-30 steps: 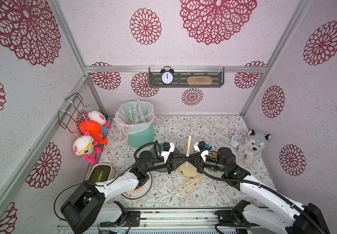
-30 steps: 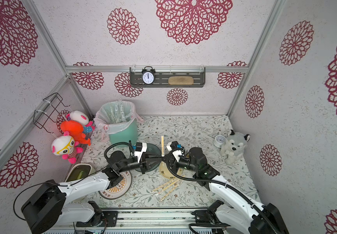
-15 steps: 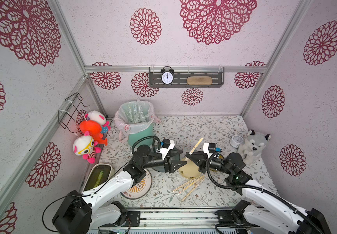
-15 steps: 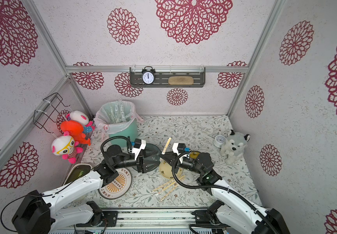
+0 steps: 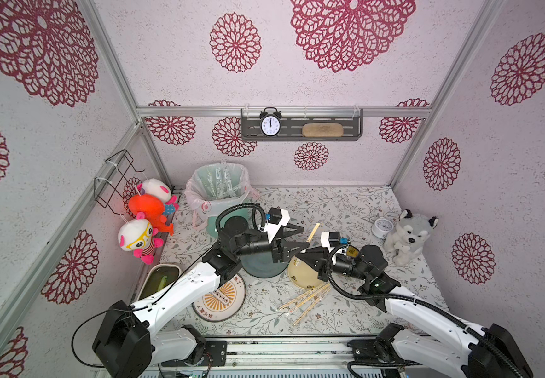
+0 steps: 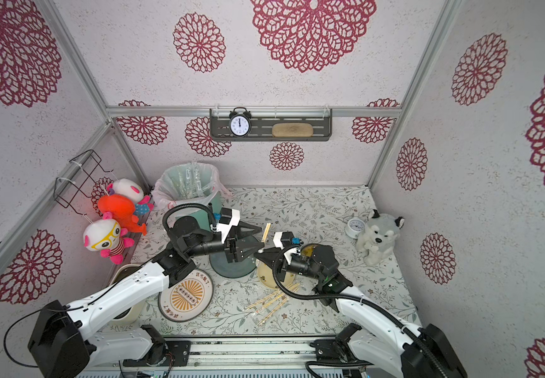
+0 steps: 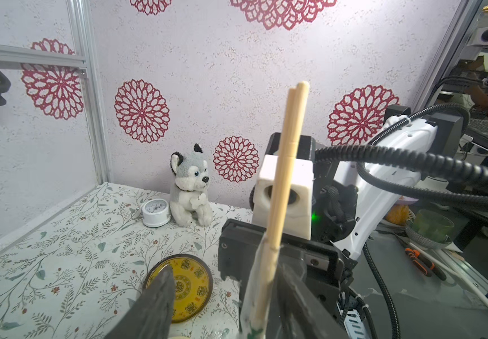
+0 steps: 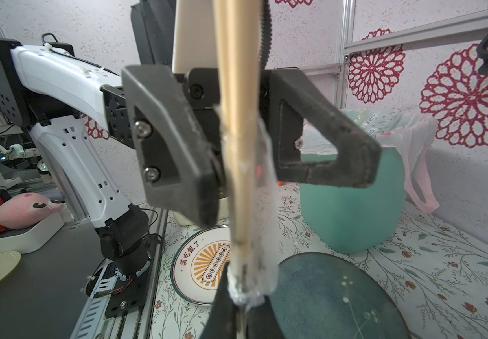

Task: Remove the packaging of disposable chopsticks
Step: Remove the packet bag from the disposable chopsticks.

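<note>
Black left gripper (image 5: 305,236): jaws partly open, straddling the raised pair, gripping nothing. Pale wooden chopstick pair (image 5: 313,231) stands tilted at table centre above the plates, with its upper length bare. Clear crinkly plastic sleeve (image 8: 263,211) covers only the lower part and is bunched at the bottom. Black right gripper (image 8: 241,302): clamped tight on that sleeved lower end.

Step, my read: mid-strip, sleeve partly off. Next move calls for the left jaws to close on bare wood and pull away from the right, which holds the plastic. Risk: the sticks slip or split apart.

Surface: floral-print tabletop (image 5: 346,209).
- Far left: mint-green bin with pink liner (image 5: 212,224), discarded clear sleeves (image 5: 218,183) inside.
- Then: orange-and-white printed plate (image 5: 220,301), dark teal round plate (image 5: 258,270), cream plate (image 5: 303,279).
- Near edge: loose chopsticks (image 5: 307,301), sleeving unclear.
- Far right: grey husky plush (image 5: 410,235).

Walls are white with red floral medallions.
</note>
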